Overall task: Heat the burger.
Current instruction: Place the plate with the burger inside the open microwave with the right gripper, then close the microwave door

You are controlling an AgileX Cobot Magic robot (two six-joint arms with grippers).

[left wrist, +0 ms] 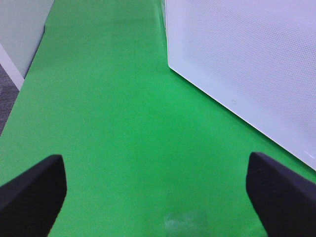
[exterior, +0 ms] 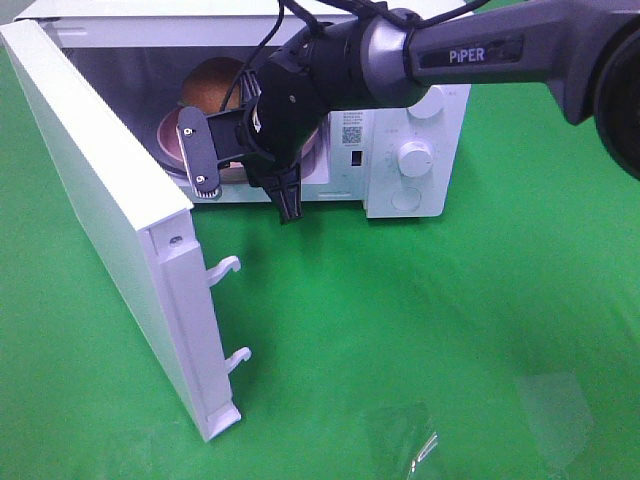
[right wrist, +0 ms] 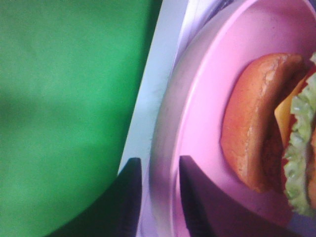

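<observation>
Burger (right wrist: 256, 123) sits on pink plate (right wrist: 207, 89) inside microwave (exterior: 420, 110), door (exterior: 100, 180) wide open for access. Right gripper (right wrist: 158, 170) straddles plate rim, its handle for sliding it in; pinching or loose, can't tell. Left gripper (left wrist: 158, 197) hangs w/ jaws far apart, empty, beside door, prob. to shut it.

The right arm (exterior: 470, 50) reaches in from the right side, stretched out long. The right gripper (right wrist: 159, 170) has its two dark fingers a little way apart. The left gripper (left wrist: 158, 197) is spread very wide (its fingertips sit far apart).
</observation>
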